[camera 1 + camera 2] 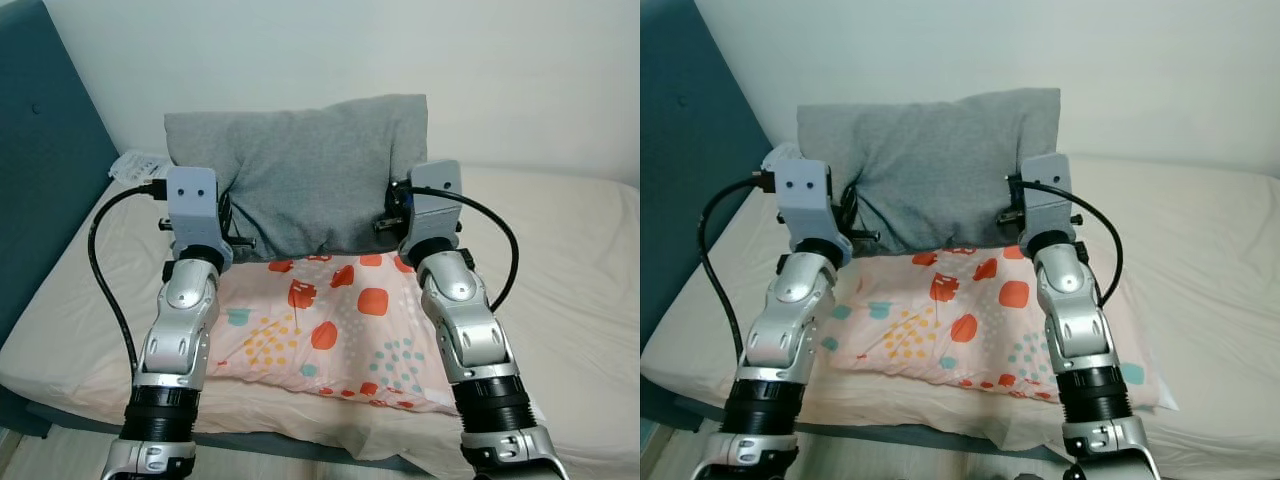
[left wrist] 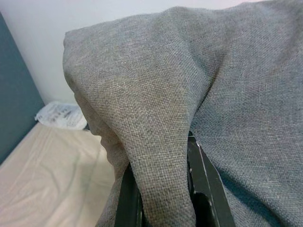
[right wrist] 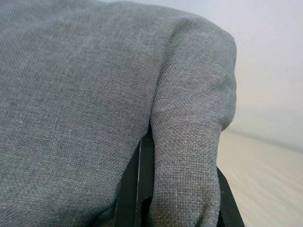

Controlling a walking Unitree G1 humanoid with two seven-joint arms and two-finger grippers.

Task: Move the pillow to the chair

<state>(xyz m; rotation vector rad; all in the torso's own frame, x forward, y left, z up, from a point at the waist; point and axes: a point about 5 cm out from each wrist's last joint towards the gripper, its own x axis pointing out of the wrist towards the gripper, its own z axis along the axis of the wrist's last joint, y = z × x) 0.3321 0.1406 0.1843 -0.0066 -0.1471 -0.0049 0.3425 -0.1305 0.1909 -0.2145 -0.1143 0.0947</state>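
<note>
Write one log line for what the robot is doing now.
phase: lifting | held: grey pillow | left gripper: pinching | right gripper: pinching | below: patterned pillow

A bedroom in a home — bed (image 1: 580,260) with teal headboard (image 1: 45,190), patterned pillow (image 1: 330,335).

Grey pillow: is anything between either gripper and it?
Nothing visible. The left gripper and right gripper each already pinch a fold of the grey pillow, held up above the patterned pillow on the bed.

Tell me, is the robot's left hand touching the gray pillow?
Touching. The left wrist view shows the left hand with a fold of the gray pillow pinched between its two black fingers.
</note>
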